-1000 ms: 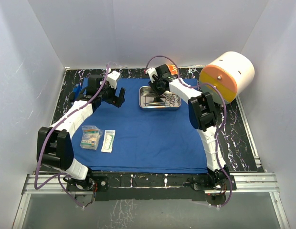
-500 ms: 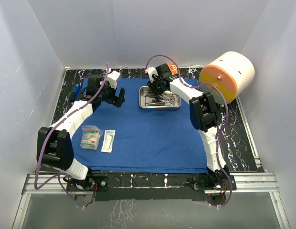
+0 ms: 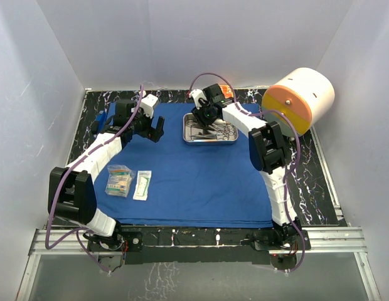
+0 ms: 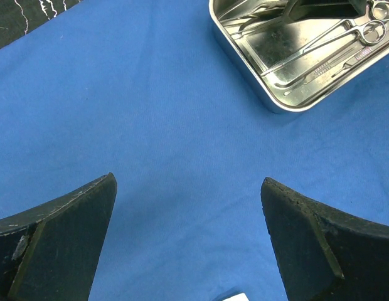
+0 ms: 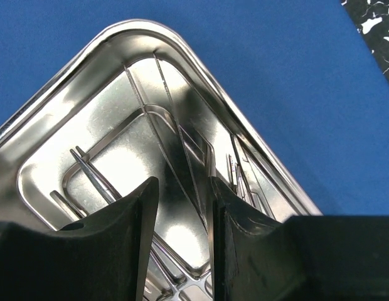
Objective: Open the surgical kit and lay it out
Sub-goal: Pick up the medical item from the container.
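The royal-blue cloth (image 3: 194,182) lies spread flat on the table. A shiny steel tray (image 3: 210,142) stands on its far part and holds slender steel clamps and forceps (image 4: 326,47). My right gripper (image 3: 204,118) reaches down into the tray's left end. In the right wrist view its jaws (image 5: 184,182) stand partly open over thin steel instruments, with slender shanks showing between them, and thin forceps (image 5: 94,172) lie just to their left. My left gripper (image 3: 155,133) hovers wide open over bare cloth (image 4: 182,125), left of the tray (image 4: 245,69). Two small clear packets (image 3: 119,180) (image 3: 142,185) lie on the cloth's near left.
A big white-and-orange cylinder (image 3: 299,99) lies at the back right corner, off the cloth. A small orange box (image 3: 226,91) sits just behind the right wrist. Black marbled tabletop (image 3: 320,182) borders the cloth, and white walls close in on three sides.
The right gripper's jaws have spread apart inside the tray, and the wrist has shifted slightly left. The left arm has not moved.
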`<state>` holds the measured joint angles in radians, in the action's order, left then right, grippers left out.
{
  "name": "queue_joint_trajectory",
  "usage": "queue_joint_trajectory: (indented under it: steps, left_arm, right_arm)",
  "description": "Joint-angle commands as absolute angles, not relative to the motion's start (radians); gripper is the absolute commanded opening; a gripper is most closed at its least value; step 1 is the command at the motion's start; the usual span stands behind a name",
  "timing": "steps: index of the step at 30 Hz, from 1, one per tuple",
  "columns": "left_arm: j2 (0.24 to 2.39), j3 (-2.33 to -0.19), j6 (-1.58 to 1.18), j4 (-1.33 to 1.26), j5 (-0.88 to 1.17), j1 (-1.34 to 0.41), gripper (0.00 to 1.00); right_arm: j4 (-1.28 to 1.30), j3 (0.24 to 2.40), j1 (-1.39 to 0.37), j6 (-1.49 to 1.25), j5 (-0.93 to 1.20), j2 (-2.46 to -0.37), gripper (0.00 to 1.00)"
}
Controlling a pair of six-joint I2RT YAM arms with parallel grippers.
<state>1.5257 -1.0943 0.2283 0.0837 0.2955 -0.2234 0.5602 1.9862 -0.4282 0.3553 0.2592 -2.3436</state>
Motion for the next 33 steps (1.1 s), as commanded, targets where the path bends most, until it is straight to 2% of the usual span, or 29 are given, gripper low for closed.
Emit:
queue_joint_trajectory:
  steps: [1,15,26,33]
  left_arm:
    - [1.478,-1.094,0.239,0.075,0.31,-0.215,0.99]
    - [1.477,-1.092,0.242,0.074,0.311,-0.214,0.98]
    - [1.481,-1.097,0.233,0.073,0.307,-0.214,0.98]
    - [1.478,-1.108,0.161,0.066,0.276,-0.213,0.99]
  right_arm:
    - [0.554,2.015,-0.445,0.392,0.24,-2.344,0.34]
    - [0.566,2.028,-0.454,0.435,0.189,-2.393,0.32]
    - [0.573,2.019,-0.455,0.403,0.195,-2.357,0.11]
    - [0.553,2.001,-0.455,0.339,0.19,-2.269,0.04]
